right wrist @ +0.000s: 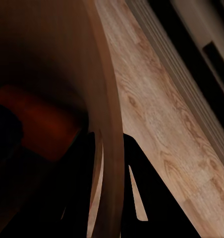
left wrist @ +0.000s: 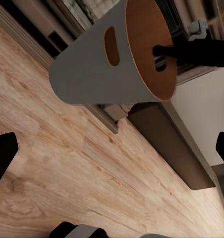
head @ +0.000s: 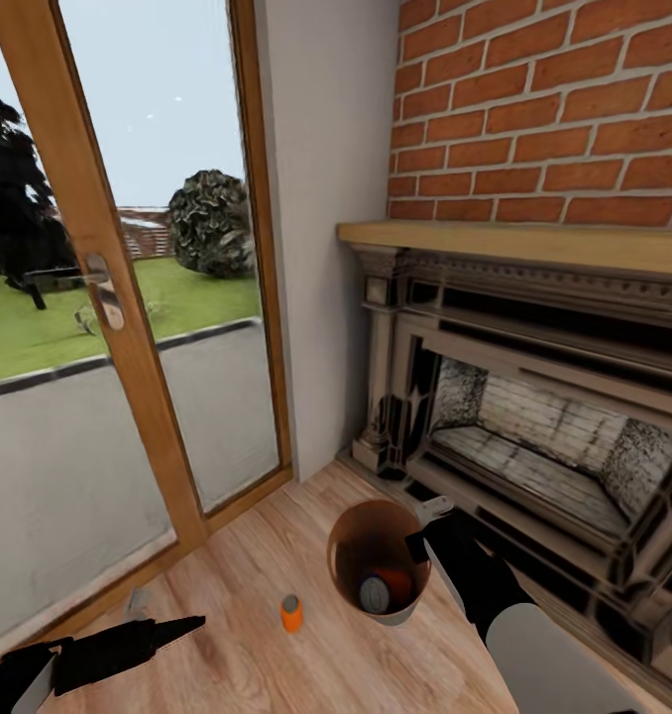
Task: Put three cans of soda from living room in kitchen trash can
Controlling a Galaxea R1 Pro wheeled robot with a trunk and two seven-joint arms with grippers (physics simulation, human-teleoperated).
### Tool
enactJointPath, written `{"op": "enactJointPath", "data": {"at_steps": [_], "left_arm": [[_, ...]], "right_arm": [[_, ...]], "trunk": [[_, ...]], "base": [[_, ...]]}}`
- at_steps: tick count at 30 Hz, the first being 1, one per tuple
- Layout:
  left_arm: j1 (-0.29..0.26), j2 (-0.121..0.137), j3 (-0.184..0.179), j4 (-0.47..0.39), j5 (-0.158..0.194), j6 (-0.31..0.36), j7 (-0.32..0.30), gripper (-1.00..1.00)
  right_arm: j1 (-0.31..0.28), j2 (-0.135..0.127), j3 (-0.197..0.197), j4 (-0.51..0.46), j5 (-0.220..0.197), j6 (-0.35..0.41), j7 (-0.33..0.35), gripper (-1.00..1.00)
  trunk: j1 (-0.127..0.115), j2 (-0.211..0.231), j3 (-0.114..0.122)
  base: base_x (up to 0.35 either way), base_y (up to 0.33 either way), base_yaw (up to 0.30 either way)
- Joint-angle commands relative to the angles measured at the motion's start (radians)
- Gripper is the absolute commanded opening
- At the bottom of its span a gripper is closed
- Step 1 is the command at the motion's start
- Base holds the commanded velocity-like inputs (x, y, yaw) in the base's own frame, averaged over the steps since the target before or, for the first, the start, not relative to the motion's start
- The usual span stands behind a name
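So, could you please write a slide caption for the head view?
Right tool gripping the trash can rim, two cans inside, one orange can on the floor by the fireplace.

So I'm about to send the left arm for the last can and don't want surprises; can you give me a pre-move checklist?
1. Trash can held: right gripper pinches its rim, ok.
2. Cans already in the bin: an orange one and a dark one with a silvery top, ok.
3. Third orange can: upright on the floor beside the bin, ok.
4. Left gripper: open, empty, ok.
5. Path to the can: nothing between, ok.
6. Bin level: cannot tell.
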Motion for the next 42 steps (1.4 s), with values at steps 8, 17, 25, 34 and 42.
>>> {"op": "enactJointPath", "data": {"at_steps": [8,17,25,34,42], "left_arm": [[0.000,0.000,0.000,0.000,0.000,-0.001,0.000,1.00],[0.000,0.000,0.000,0.000,0.000,-0.001,0.000,1.00],[0.000,0.000,0.000,0.002,-0.001,-0.049,0.000,1.00],[0.000,-0.083,-0.008,0.021,0.003,-0.065,0.540,1.00],[0.000,-0.350,-0.012,-0.078,-0.039,-0.113,1.342,1.00]], "right_arm": [[-0.001,0.000,-0.001,-0.001,-0.005,0.000,0.005,-1.00],[-0.001,0.002,-0.001,-0.001,-0.005,0.000,0.005,-1.00],[-0.001,0.003,-0.001,-0.001,-0.005,0.000,0.005,-1.00],[-0.001,0.002,0.000,-0.012,-0.007,0.006,0.006,-1.00],[-0.001,-0.001,-0.011,-0.090,-0.006,0.049,0.006,-1.00]], "trunk": [[0.000,0.000,0.004],[0.000,0.000,0.015],[0.000,0.000,0.022],[0.000,0.000,0.022],[0.000,0.000,0.022]], "base": [[0.247,0.195,-0.073],[0.026,0.015,-0.176],[0.001,0.001,-0.133],[0.000,0.000,-0.005],[0.000,0.000,0.000]]}}
